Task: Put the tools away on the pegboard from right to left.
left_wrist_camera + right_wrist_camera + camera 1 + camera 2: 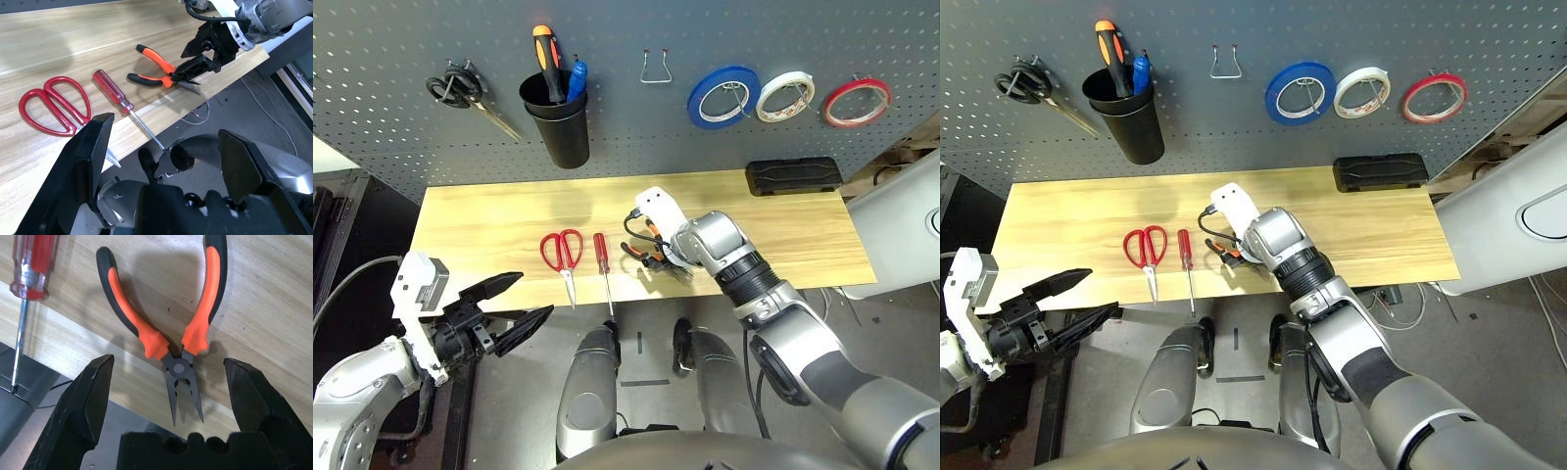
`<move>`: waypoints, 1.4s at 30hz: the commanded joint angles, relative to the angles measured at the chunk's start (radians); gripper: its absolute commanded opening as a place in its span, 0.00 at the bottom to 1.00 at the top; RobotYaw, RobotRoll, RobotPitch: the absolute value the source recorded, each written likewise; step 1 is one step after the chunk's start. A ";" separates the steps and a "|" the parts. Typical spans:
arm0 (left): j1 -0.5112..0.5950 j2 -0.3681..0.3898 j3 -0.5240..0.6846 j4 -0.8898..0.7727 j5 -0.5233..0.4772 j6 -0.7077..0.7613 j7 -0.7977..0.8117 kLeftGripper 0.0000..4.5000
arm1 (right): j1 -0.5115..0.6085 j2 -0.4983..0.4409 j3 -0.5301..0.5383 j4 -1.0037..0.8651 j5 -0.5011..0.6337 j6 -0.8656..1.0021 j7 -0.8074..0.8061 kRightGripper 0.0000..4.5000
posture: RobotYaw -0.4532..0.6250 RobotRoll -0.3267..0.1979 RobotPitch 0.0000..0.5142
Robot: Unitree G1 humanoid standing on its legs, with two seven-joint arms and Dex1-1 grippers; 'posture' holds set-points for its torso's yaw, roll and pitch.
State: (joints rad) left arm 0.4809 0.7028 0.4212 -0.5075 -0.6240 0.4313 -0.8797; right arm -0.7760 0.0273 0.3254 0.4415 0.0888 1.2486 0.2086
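Your right gripper point(166, 396) hangs over pliers point(176, 338) at near edge of table point(509, 220), fingers spread wide either side of nose, nothing gripped. Pliers lie flat, handles splayed away from table edge. Your left gripper point(514, 304) sits off table's near left corner, fingers apart, empty. Screwdriver point(603, 264) lies just left of pliers, scissors point(564, 257) just beyond it. Red tape ring point(857, 102) already hangs at right end of pegboard point(391, 69).
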 commanded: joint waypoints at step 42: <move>0.001 0.026 0.016 -0.071 -0.023 0.062 0.021 1.00 | -0.030 0.049 -0.014 0.351 -0.094 -0.255 0.049 0.99 | 0.67 0.62 0.46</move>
State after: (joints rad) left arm 0.4656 0.7232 0.4294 -0.5541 -0.6333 0.4759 -0.8639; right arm -0.8055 0.0691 0.3237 0.7630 0.0003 1.0018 0.2543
